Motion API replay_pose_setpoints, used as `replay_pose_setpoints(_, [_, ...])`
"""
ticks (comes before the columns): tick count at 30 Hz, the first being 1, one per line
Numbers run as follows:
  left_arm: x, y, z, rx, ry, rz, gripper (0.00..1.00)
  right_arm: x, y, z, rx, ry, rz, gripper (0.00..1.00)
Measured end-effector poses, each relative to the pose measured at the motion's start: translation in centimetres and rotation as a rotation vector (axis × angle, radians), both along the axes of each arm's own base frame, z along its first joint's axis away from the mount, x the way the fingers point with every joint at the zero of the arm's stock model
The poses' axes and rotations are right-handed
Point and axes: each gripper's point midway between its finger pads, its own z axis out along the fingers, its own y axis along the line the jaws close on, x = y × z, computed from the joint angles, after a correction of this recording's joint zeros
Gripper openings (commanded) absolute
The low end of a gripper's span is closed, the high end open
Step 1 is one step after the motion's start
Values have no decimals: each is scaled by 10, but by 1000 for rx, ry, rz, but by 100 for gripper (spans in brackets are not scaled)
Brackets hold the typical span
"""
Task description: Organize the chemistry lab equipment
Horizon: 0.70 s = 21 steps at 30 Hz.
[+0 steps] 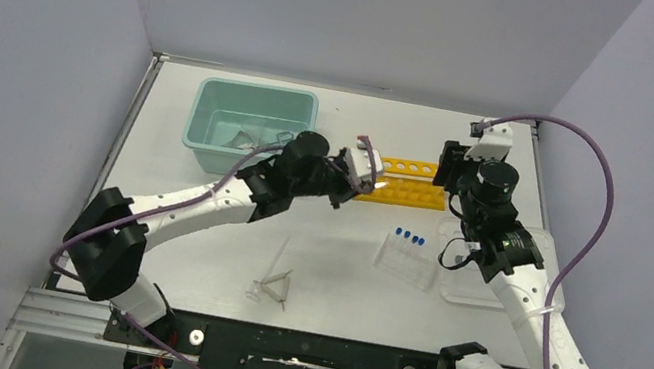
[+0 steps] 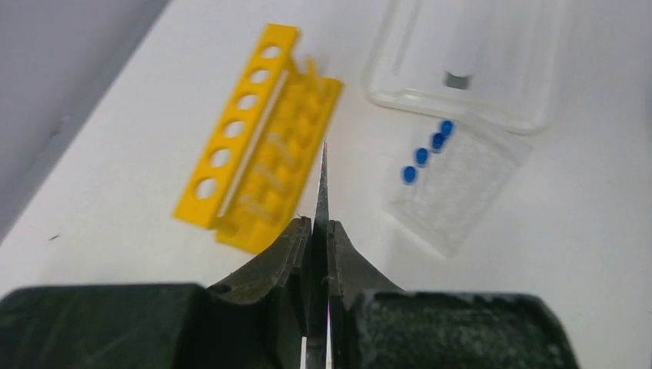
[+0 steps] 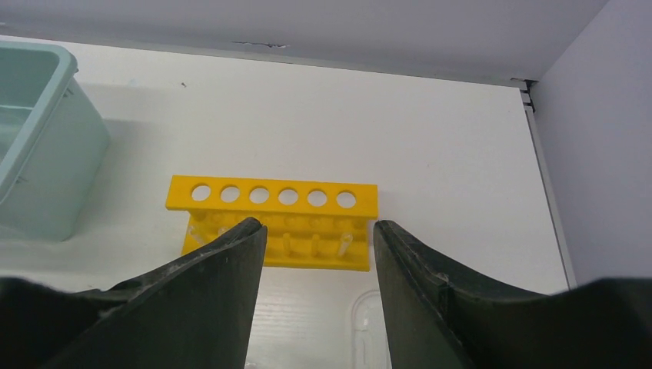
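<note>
The left gripper (image 2: 321, 229) is seen closed almost fully on thin metal tweezers (image 2: 322, 181). They are gripped edge-on, with the long axis running straight out past the fingertips. The tip is pointed at the yellow test-tube rack (image 2: 257, 138); whether it touches cannot be told. The right gripper (image 3: 319, 246) is held about half open with nothing between its jaws, above the same rack from the other side. The teal tub (image 1: 253, 121) lies behind the left wrist and nearer the left arm, so a swing back over its rim is judged to be needed. Blue-capped tubes (image 1: 409, 234) stand in a clear tray (image 1: 410, 265) near the rack. What appear to be clear plastic droppers (image 1: 273, 282) lie nearer the bases.
</note>
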Motion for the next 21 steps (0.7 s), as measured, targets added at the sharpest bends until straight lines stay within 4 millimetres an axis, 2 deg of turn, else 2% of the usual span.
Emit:
replay_pose_setpoints(7, [101,78,67,-103,-76,365,0,6,5,-11,8,32,17,55])
replay_pose_setpoints(9, [134,115,85,-134,-95,519,0,9,10,-17,13,50,32,55])
replay_pose_setpoints(13, [174,165,104,-180,-109,752,0,13,19,-31,20,89,70,55])
replay_pose_setpoints(15, [188,179,101,-172,-114,823,0,14,23,-34,25,99,87,55])
replay_pose_setpoints(17, [196,184,90,-148,-107,855,0,15,28,-35,36,102,107,55])
replay_pose_setpoints(21, [210,187,46,-71,-59,818,0,15,34,-32,58,96,137,56])
